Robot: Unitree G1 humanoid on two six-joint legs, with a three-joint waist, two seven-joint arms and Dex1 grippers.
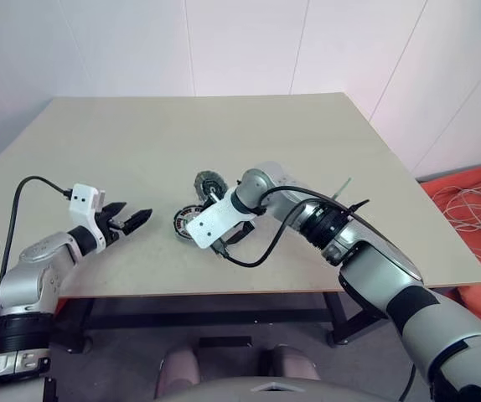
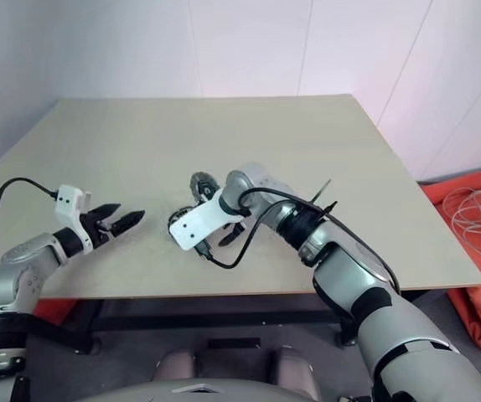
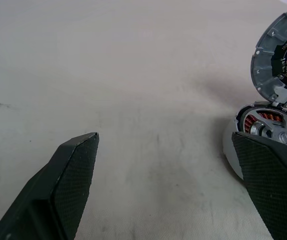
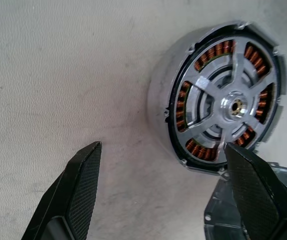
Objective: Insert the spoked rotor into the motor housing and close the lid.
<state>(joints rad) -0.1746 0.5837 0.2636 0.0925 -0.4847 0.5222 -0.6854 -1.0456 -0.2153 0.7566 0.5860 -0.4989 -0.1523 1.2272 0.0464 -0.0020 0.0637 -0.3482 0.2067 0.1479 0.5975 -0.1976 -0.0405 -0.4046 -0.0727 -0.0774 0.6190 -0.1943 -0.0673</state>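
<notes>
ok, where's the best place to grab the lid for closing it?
Probably the lid's upper rim, coming from above and pinching across its two faces. It stands tilted on edge with its lower edge against the motor housing, so only the top looks free.

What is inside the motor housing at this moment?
The spoked rotor sits inside the motor housing, its hub at the centre. Copper windings show in the gaps between its spokes. What lies under the rotor is covered. The lid stands open, tilted up beside the housing.

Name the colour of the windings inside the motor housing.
Copper-orange, inside the motor housing, clearest in the right wrist view.
</notes>
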